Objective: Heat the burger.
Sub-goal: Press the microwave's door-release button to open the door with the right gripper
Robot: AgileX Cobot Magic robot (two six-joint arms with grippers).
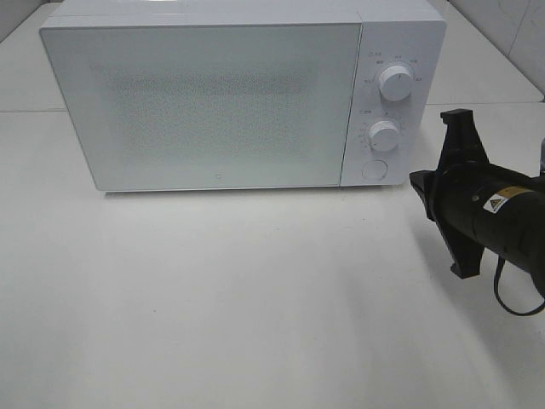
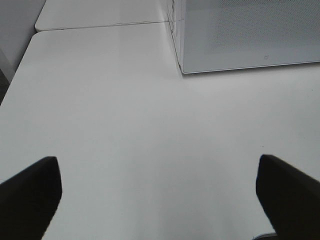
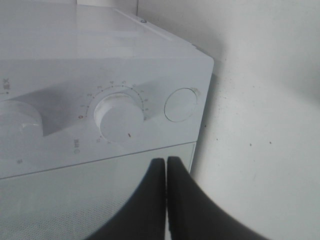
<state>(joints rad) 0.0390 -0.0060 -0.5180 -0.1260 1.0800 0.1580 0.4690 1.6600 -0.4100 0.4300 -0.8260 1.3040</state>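
Right wrist view shows right claw pressed together facing microwave dial; left claw spread

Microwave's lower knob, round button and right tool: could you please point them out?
lower knob [image 3: 119, 119]: right wrist view, its face.
round button [image 3: 181, 105]: right wrist view, centre.
right tool [image 3: 166, 163]: right wrist view, shut tips.

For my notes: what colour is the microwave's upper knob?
White. Upper knob shows best in exterior high view.

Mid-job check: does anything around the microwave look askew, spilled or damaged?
Nothing stands out. The microwave sits square on the table, its door closed, with no spill or damage. One note: the burger shows in no view, and the frosted door hides the inside.
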